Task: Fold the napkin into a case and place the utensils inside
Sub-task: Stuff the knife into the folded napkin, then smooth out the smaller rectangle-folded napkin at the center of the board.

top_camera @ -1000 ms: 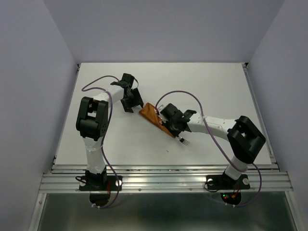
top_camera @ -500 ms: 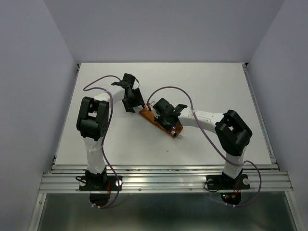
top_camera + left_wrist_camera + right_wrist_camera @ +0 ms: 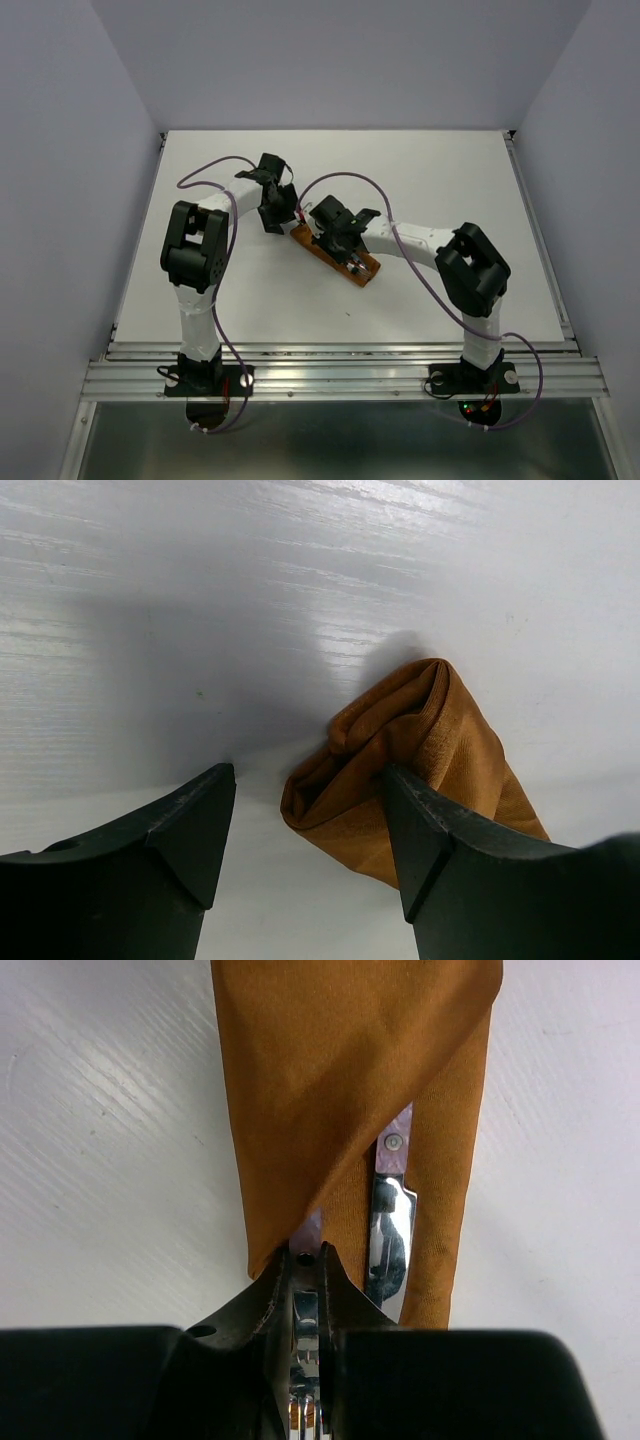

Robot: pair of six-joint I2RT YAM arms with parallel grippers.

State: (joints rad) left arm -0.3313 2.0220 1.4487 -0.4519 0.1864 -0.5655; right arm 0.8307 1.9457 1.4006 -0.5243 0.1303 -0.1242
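Right gripper [image 3: 305, 1265] pinches 1 utensil [image 3: 304, 1325] at the case [image 3: 330, 1080] mouth — left gripper [image 3: 305, 785] jaws spread at its other end.

A white table [image 3: 450, 180] sits between pale lilac walls [image 3: 60, 150], an aluminium rail [image 3: 340, 375] along its near edge.

No text, labels, brand marks, nos. or signs can be read in any view.
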